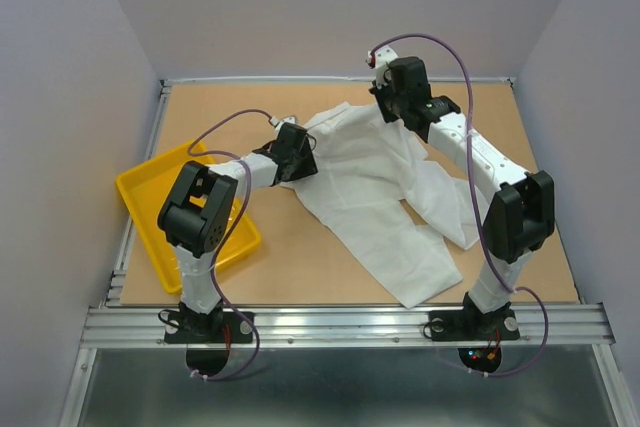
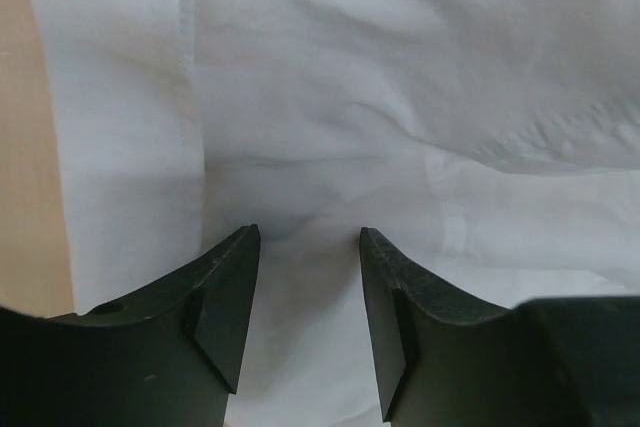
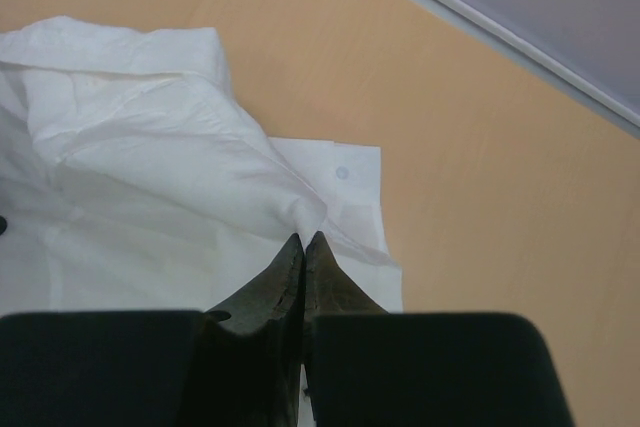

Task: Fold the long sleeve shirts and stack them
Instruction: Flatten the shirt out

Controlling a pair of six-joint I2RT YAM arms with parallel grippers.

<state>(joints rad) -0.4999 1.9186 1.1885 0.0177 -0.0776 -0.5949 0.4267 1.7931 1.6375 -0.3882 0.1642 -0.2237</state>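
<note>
One white long sleeve shirt (image 1: 380, 187) lies crumpled across the middle of the wooden table, a sleeve trailing toward the near right. My left gripper (image 1: 310, 152) is low over its left edge. In the left wrist view its jaws (image 2: 308, 237) stand apart, with white cloth (image 2: 400, 77) under and between them but not pinched. My right gripper (image 1: 390, 107) is at the shirt's far edge. In the right wrist view it (image 3: 304, 239) is shut on a small peak of the shirt (image 3: 150, 167), near a button (image 3: 342, 173).
A yellow plastic tray (image 1: 140, 187) sits at the left of the table, under the left arm's elbow. Bare wood (image 1: 300, 257) shows in front of the shirt and along the far side (image 3: 480, 167). Grey walls enclose the table.
</note>
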